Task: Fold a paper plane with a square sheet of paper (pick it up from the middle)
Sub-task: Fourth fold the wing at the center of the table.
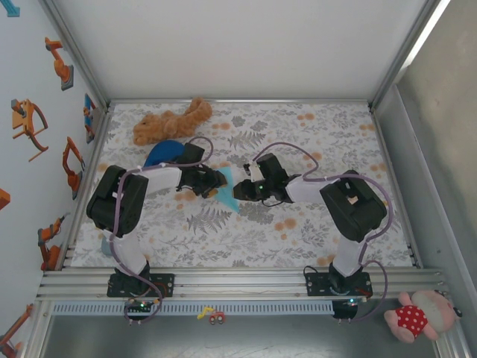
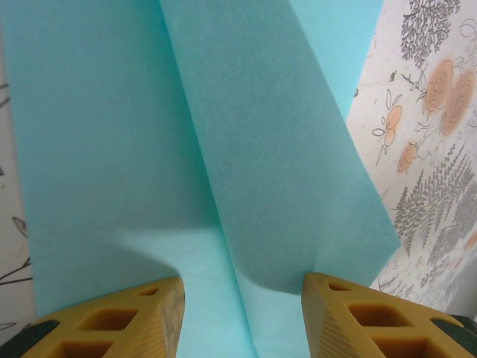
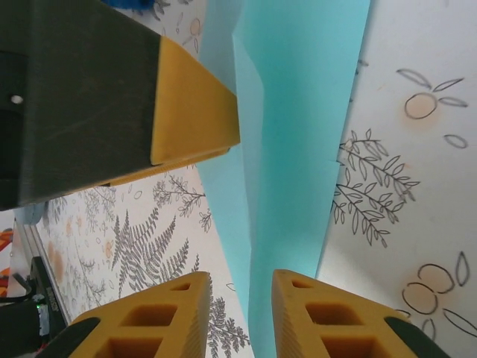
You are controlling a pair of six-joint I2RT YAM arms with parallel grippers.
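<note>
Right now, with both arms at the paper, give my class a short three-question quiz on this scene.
1. True or false: the paper lies flat, with no fold.
2. The left gripper is: A) open, B) shut on paper, C) shut on a toy.
3. Fill in, near or far from the arm bases: the brown plush lies at the mat's ___ edge.
Key: 1 false; 2 A; 3 far.
</note>
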